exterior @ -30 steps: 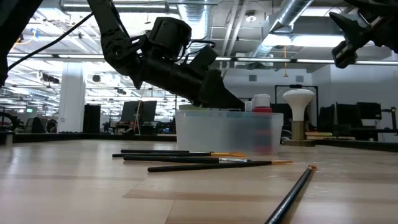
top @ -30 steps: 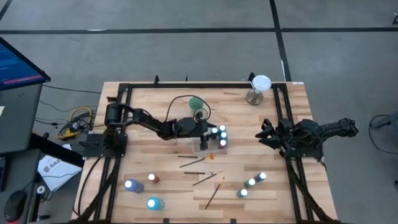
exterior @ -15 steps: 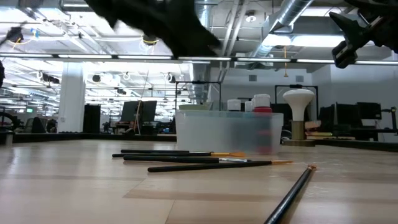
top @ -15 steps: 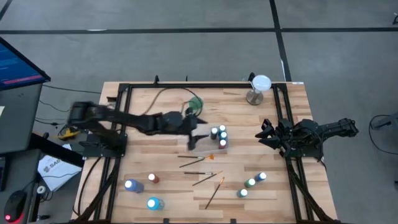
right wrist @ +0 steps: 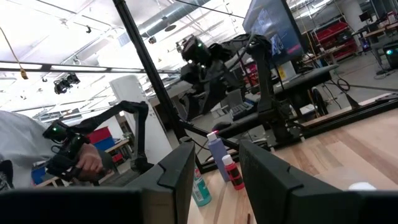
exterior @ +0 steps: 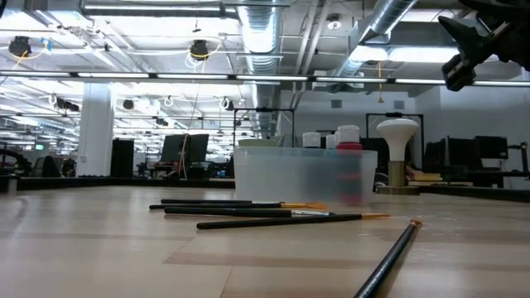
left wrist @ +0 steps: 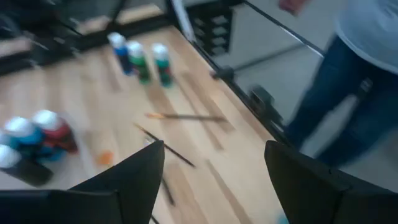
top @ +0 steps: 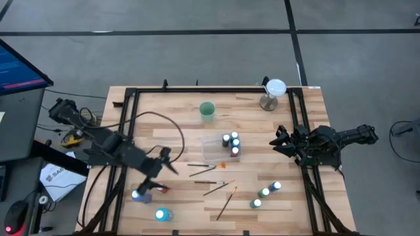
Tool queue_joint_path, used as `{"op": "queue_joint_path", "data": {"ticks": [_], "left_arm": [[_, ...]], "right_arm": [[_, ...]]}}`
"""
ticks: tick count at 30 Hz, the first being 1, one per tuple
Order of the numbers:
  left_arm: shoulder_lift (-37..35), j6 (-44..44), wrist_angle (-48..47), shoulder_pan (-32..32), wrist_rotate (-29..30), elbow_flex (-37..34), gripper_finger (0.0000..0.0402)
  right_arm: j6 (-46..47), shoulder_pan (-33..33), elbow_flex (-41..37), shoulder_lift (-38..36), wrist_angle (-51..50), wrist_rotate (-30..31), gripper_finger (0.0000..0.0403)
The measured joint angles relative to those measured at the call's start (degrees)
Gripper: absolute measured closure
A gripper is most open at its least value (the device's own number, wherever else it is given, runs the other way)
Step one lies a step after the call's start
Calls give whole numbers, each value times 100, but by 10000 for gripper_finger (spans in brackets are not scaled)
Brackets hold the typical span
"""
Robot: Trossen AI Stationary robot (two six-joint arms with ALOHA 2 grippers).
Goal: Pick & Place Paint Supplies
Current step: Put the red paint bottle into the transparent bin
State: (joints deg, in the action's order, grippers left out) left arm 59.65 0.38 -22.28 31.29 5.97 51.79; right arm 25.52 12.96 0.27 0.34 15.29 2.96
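From where I sit at the controls, this reads as a big open robotics lab or industrial workspace: bare ceiling ducts [exterior: 273, 33] and long rows of strip lights [exterior: 149, 76] run over a deep hall with pillars and dark screens along the back. My wooden table [top: 177, 196] stands on a grey concrete floor [top: 197, 46] marked with dark lines, with a monitor [top: 20, 65] and loose cables [top: 82, 124] beside it. Beyond the table edge I can see other robot arms on stands [right wrist: 127, 134] and a person in jeans [left wrist: 348, 93].
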Motion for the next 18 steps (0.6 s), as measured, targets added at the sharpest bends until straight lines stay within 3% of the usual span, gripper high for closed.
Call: {"op": "queue_joint_path", "data": {"ticks": [5,18], "left_arm": [[-51,-118,-641,217,19,-77,128],[-316,-481,-312,147,-703,-1325,128]], "right_arm": [[0,1,0,0,2,0,281],[0,1,0,0,1,2,280]]}}
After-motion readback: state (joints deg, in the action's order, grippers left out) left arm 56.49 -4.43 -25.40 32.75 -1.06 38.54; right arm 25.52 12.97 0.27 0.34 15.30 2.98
